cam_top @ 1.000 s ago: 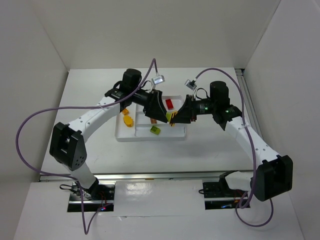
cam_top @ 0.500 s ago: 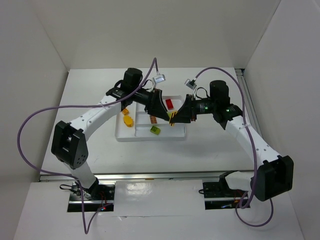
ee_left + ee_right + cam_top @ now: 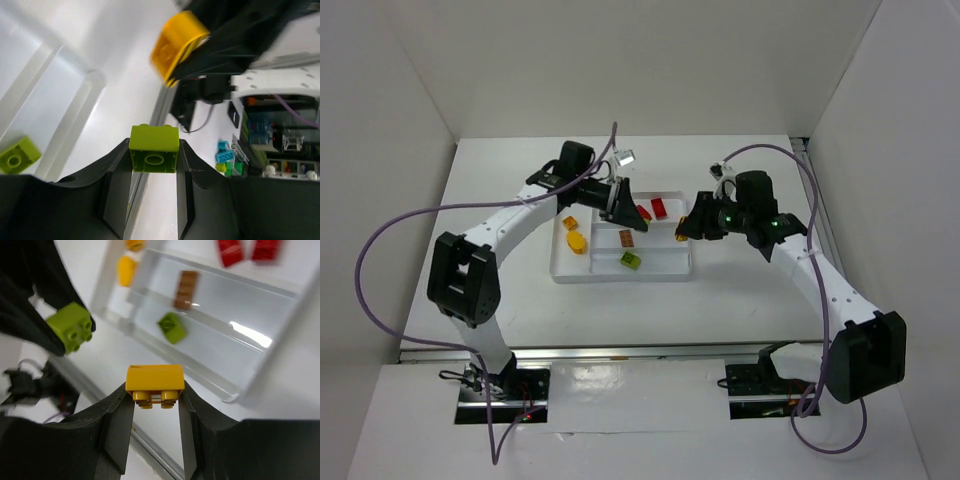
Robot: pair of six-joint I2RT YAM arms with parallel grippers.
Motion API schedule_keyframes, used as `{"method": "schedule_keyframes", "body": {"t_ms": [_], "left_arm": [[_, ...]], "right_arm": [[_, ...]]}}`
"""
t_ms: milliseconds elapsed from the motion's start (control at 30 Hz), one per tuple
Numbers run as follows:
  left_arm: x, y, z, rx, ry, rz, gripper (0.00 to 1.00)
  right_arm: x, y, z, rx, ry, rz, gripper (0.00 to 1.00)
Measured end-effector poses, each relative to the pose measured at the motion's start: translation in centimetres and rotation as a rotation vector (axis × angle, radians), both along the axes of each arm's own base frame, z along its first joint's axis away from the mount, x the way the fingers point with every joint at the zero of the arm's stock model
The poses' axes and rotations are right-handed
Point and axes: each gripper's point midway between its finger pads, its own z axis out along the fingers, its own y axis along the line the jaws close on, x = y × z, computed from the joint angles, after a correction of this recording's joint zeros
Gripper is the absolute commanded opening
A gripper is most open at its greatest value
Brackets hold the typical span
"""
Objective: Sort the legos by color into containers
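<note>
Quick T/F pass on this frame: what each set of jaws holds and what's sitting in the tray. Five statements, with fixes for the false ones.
1. The left gripper has its jaws shut on a green brick. True.
2. The right gripper has empty jaws. False: they are shut on a yellow brick.
3. A brown brick lies in the tray. True.
4. The red bricks lie on the table outside the tray. False: they lie inside it, in a far compartment.
5. The tray holds no green brick. False: a loose green brick lies in it, near the brown one.
</note>
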Motion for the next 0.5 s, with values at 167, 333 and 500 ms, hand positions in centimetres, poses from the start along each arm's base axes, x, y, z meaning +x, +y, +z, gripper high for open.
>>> {"method": "schedule_keyframes", "body": {"t_ms": [167, 333, 500], "left_arm": [[0.8, -1.7, -8.9, 0.286, 0.129, 0.106, 0.0], [0.8, -3.4, -16.6, 0.551, 0.176, 0.169, 0.0], [0.8, -4.3, -19.1, 0.681, 0.137, 0.217, 0.0]], "right_arm": [[1.8, -3.8, -3.3, -0.148, 0.072, -0.272, 0.18], [2.4, -6.9, -3.6, -0.214, 0.07, -0.455, 0.18], [2.4, -8.0, -3.4, -0.237, 0.061, -0.513, 0.18]]}}
